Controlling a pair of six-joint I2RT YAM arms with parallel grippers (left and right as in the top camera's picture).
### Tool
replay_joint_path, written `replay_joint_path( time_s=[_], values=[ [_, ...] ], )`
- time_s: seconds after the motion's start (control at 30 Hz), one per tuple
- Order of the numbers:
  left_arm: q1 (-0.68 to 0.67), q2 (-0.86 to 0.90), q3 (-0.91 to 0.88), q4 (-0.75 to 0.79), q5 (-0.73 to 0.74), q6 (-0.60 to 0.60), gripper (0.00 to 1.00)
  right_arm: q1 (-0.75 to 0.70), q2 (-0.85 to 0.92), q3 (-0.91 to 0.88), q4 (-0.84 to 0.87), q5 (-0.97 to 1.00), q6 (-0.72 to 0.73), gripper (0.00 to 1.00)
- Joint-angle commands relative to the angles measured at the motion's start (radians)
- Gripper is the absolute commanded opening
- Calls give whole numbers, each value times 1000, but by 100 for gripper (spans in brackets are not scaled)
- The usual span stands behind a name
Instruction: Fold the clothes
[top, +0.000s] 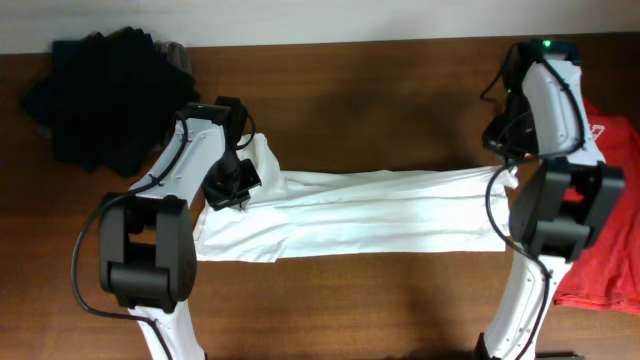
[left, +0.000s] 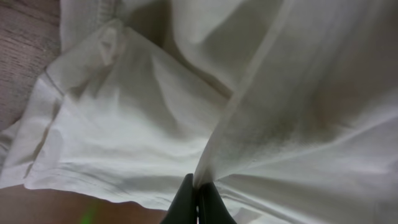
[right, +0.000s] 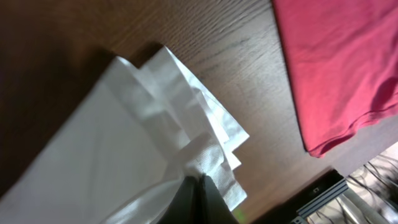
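From above I see the white T-shirt (top: 370, 212) stretched into a long band across the middle of the table (top: 380, 80), from 9 o'clock to 3 o'clock, with many folds running along its length. The left gripper (top: 228, 185) is at the 9 o'clock end of this band. In the left wrist view its two dark fingers (left: 185, 202) are pressed together on a ridge of the white cloth, which rises from between them toward 12 o'clock, so it is closed on the shirt. The right gripper (top: 503, 165) is at the 3 o'clock end. In the right wrist view its fingers (right: 211, 199) are also closed, pinching the cloth where several layered edges come together into a stepped corner. That corner is held up off the wood, pointing toward 3 o'clock in that view. A red T-shirt (top: 605, 220) lies at the 3 o'clock edge of the table, partly under the right arm and near the end of the white band; I cannot tell if they touch. A pile of dark garments (top: 100, 95) sits at 10 o'clock, apart from the white shirt.
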Motion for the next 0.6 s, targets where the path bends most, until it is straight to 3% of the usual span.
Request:
replay_joint_path(
  time_s=[0.0,0.13,0.4,0.57],
  values=[
    [44,-21,-11,-12,-75,-11,1,9,-113,5,-3,128,27,4],
    [34,-21,-11,-25,-74,-11,1,49,-113,-50,4,127,28,4],
    [18,-47,-11,-96,-120,-11,1,89,-113,-331,191,128,66,4],
    [13,-122,-11,-144,-132,-11,1,55,-117,-356,233,128,65,4]
  ],
)
